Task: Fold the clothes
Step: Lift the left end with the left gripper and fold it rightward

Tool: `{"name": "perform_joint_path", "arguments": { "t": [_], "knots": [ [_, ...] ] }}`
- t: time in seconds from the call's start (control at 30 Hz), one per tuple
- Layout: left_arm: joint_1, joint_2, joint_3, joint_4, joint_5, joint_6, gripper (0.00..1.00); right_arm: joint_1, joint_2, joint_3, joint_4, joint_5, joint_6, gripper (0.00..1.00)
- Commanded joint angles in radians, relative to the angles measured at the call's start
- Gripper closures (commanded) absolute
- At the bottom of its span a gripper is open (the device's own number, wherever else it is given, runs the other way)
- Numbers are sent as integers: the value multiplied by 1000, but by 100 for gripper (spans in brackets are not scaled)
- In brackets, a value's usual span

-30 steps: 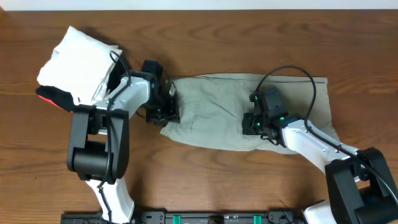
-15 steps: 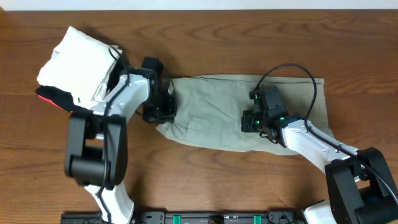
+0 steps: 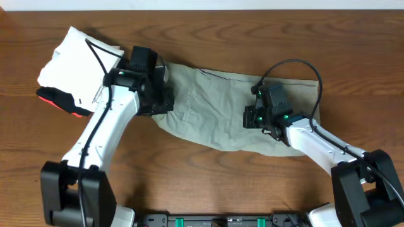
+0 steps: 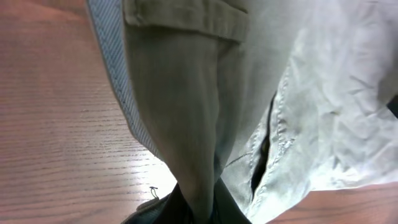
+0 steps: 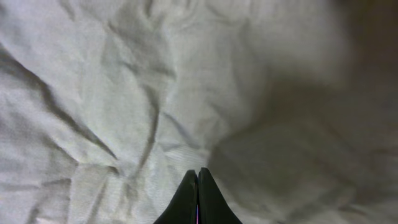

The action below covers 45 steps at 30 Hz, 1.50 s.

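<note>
**Overhead view: khaki trousers, gripped at waist end**

Item: trousers [image 3: 221,107], spread lengthwise across the wooden table [image 3: 208,183].

Left gripper [image 3: 164,101]: at the trousers' left end, clamped on a gathered fold, probably to lift that end over.

Right gripper [image 3: 249,118]: on the trousers' middle, fingers pressed together; not pinning the cloth.

White folded garment [image 3: 72,60]: well left of the trousers.

Left wrist view adds the striped waistband [image 4: 112,68] lining. Right wrist view adds creases only.
</note>
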Motion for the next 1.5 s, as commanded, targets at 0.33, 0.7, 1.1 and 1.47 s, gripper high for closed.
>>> {"name": "perform_joint_path", "arguments": {
  "t": [0.33, 0.7, 1.1, 1.47],
  "knots": [
    [-159, -42, 220, -160, -233, 3, 94, -53, 11, 19, 32, -1, -1, 98],
    [-233, -42, 310, -195, -236, 3, 94, -220, -16, 83, -145, -23, -103, 98],
    [-330, -42, 309, -157, -236, 3, 94, -402, -17, 122, -286, -7, -169, 97],
    [-373, -41, 309, -105, -236, -21, 94, -502, -16, 121, -333, 76, -212, 91]
  ]
}}
